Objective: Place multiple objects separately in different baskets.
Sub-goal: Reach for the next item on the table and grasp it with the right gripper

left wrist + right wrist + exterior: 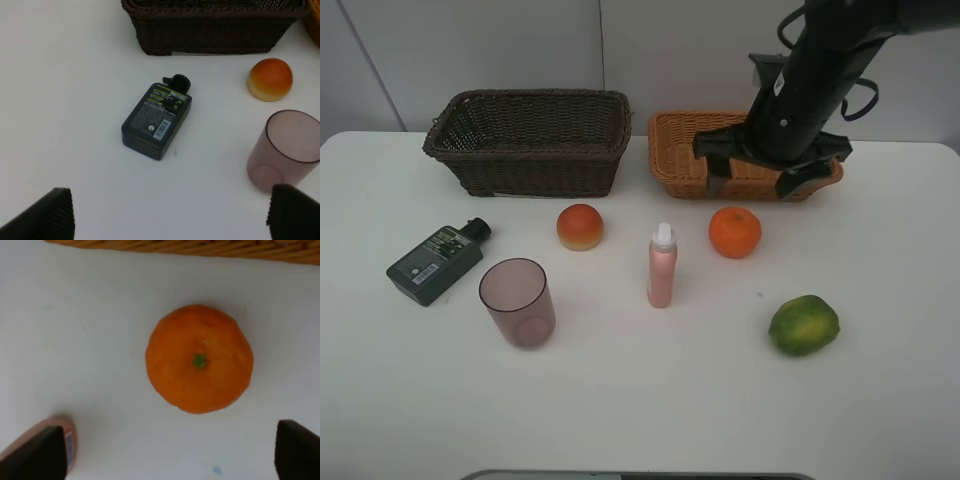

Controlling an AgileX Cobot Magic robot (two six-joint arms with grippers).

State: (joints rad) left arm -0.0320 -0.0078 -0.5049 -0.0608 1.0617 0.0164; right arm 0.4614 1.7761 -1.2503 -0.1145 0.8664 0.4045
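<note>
A plain white desk (880, 400) was seen, bare but for a small blue speck near the tangerine, and it was backed by a pale grey panelled wall (470, 50). At the far edge two wicker baskets were set side by side: the deep dark-brown basket (540, 170) on the left and the shallower orange-tan basket (675, 150) on the right, long sides facing the front.

All six items were found on the desk, none in a basket. The dark-green bottle (435, 262) was laid flat, its long axis on a diagonal and its black cap pointed toward the dark-brown basket. The pink bottle (662, 268) was stood upright, white cap up, and the pink cup (518, 302) was stood mouth up. The peach-like fruit (580, 227) was placed in front of the dark-brown basket, and the green fruit (804, 325) was set nearest the front right.

The right claw (755, 183) was held above the tangerine (735, 232) – fingers spread wide, nothing gripped, stem facing its camera. The left claw (169, 214) was likewise spread wide and empty, well back from the dark-green bottle.
</note>
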